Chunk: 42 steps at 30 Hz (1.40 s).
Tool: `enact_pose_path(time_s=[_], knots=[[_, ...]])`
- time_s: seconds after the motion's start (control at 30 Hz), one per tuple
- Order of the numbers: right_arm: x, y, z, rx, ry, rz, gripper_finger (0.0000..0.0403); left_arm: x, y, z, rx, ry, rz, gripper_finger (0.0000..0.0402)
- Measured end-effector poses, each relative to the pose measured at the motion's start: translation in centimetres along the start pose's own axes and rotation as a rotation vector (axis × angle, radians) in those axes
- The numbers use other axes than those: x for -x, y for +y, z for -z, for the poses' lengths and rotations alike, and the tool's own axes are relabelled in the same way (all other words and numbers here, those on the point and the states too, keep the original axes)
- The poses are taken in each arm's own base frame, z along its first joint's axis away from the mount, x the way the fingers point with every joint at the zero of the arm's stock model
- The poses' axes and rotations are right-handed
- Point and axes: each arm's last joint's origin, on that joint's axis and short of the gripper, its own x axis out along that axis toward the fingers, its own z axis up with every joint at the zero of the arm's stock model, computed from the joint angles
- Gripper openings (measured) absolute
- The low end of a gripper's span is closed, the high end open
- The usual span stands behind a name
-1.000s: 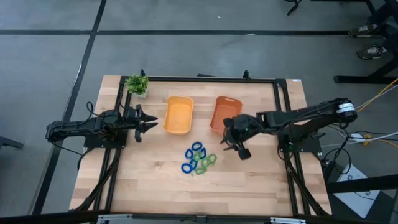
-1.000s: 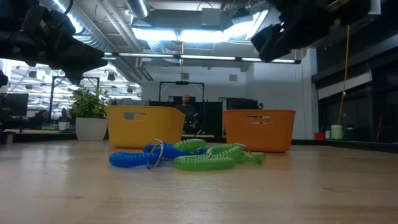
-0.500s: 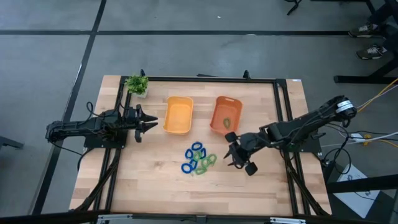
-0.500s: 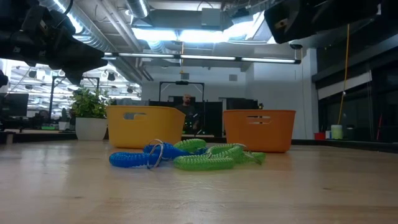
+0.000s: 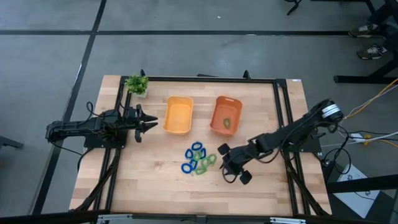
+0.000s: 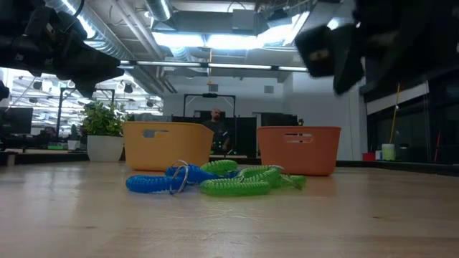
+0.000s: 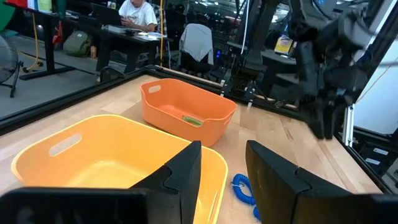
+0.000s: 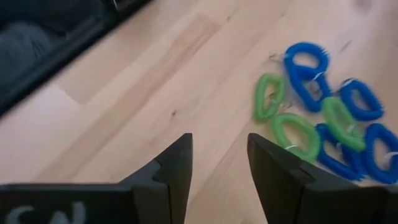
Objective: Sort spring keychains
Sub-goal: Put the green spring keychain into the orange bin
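Note:
A pile of blue and green spring keychains (image 5: 199, 160) lies on the wooden table, near of the two bins; it also shows in the low view (image 6: 215, 180) and the right wrist view (image 8: 323, 118). One green keychain (image 5: 227, 122) (image 7: 191, 121) lies on the floor of the orange bin (image 5: 217, 112). The yellow bin (image 5: 178, 115) holds no keychain that I can see. My right gripper (image 5: 222, 160) (image 8: 219, 142) is open, just right of the pile, touching nothing. My left gripper (image 5: 153, 122) (image 7: 222, 149) waits open, left of the yellow bin.
A small potted plant (image 5: 137, 84) stands at the far left corner. Black frame rails (image 5: 283, 124) run along the table's left, right and far sides. Bare wood lies near of the pile. A person (image 6: 215, 122) sits at a desk in the room beyond.
My right gripper has swung from beside the orange bin toward the near edge, then left toward the pile, staying open. With the arm gone from over the bin, the green keychain inside it shows. The pile has not moved.

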Motion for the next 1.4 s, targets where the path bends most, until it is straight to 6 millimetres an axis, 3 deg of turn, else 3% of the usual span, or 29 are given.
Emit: enact_pose_path(time_s=[0.3,0.77,1.27,1.4], knots=[[-3.5,-0.5,1.6,0.080,0.088,0.086,0.0154,0.0,0.0,0.0,0.000,0.001,0.000,0.0123],[-3.7,-3.5,3.0,0.023,0.107,0.095,0.0154,0.0,0.0,0.0,0.000,0.000,0.000,0.0123],[-5.7,-6.3,5.9,-0.093,0.111,0.028,0.0154,0.0,0.0,0.0,0.000,0.000,0.000,0.0123],[-5.6,-6.7,6.0,-0.107,0.103,0.006,0.0134,0.0,0.0,0.0,0.000,0.000,0.000,0.0123]])
